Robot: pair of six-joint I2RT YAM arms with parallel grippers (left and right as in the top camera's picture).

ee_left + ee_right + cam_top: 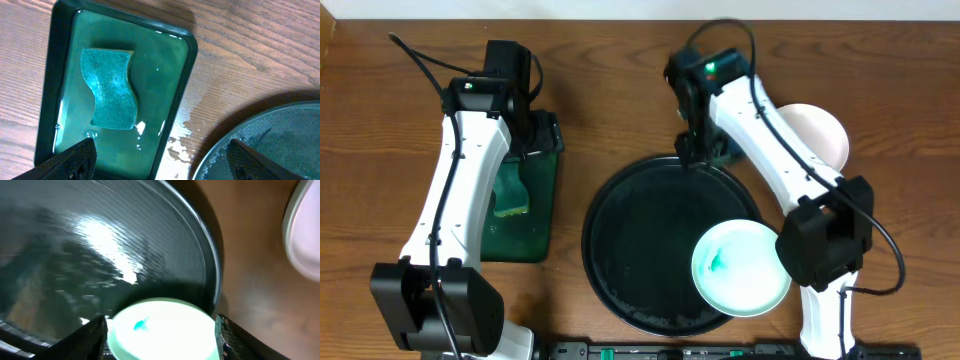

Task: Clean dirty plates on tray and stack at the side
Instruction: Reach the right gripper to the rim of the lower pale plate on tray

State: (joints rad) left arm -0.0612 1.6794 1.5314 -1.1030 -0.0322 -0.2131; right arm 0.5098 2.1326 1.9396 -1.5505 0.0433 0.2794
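A white plate (740,268) with a small teal smear hangs over the lower right rim of the round black tray (640,240). My right gripper (810,250) sits at the tray's upper rim. In the right wrist view the plate (160,330) fills the gap between the fingers, and my right gripper (162,325) is part open above the wet tray (100,255). Another white plate (815,135) lies on the wood right of the tray, partly hidden by the right arm. My left gripper (162,150) hangs open and holds nothing, over the green tray's right edge.
A rectangular dark-green tray (535,230) of water lies left of the black tray, with a teal sponge (110,90) in it. Water is spilled on the wood (180,135) between the two trays. The black tray's rim (270,140) shows at the left wrist view's lower right.
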